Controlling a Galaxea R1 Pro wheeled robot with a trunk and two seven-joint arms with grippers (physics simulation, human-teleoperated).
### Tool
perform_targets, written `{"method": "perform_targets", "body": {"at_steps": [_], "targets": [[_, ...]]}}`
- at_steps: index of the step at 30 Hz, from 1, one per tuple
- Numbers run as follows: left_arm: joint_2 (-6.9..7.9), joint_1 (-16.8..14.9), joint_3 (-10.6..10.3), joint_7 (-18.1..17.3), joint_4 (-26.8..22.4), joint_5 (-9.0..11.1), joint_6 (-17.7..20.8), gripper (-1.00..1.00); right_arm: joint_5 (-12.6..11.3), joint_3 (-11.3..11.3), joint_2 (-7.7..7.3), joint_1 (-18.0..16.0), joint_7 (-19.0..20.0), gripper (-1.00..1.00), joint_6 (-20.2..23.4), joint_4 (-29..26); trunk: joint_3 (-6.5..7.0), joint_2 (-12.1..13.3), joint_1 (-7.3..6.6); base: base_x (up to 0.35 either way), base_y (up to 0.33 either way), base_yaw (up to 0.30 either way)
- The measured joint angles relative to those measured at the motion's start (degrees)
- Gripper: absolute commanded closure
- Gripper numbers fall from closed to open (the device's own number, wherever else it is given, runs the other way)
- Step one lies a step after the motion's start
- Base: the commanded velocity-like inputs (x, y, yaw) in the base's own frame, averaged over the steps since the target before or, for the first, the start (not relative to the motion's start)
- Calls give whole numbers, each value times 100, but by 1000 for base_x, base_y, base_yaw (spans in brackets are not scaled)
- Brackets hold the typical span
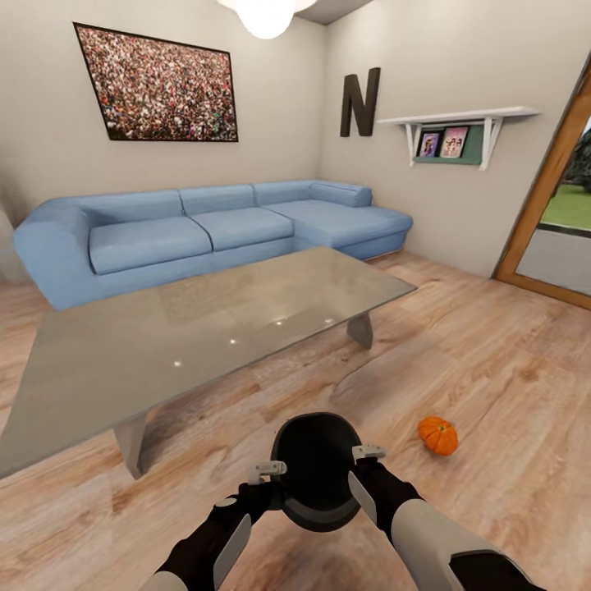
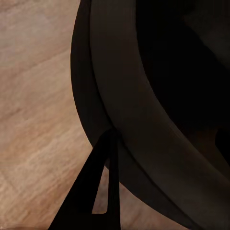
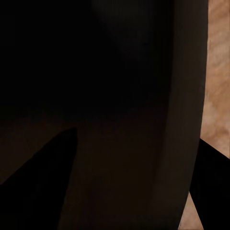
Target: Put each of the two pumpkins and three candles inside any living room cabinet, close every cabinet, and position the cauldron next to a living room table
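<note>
The black cauldron (image 1: 316, 469) hangs low over the wooden floor in front of me, tilted so its wide mouth faces me. My left gripper (image 1: 273, 483) is shut on its left rim and my right gripper (image 1: 362, 466) on its right rim. Up close, the left wrist view shows the cauldron's rim (image 2: 143, 120) with one dark finger (image 2: 93, 191) outside it. In the right wrist view the cauldron's wall (image 3: 182, 120) lies between the two fingers. One orange pumpkin (image 1: 437, 435) lies on the floor to the right of the cauldron. The glass-topped table (image 1: 205, 328) stands just ahead, to the left.
A blue corner sofa (image 1: 205, 226) lines the far wall behind the table. A wall shelf (image 1: 460, 123) with photos hangs at the right, and a wood-framed doorway (image 1: 542, 205) opens at the far right. Bare floor (image 1: 492, 353) stretches between the table and the doorway.
</note>
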Motion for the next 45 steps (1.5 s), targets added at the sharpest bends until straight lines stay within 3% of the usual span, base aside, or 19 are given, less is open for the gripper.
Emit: {"method": "perform_targets", "body": {"at_steps": [45], "targets": [[0, -1, -4, 2, 1, 3, -1, 100, -1, 1, -1, -1, 0, 100, 0, 1, 0, 0, 0, 0, 0, 263]]}}
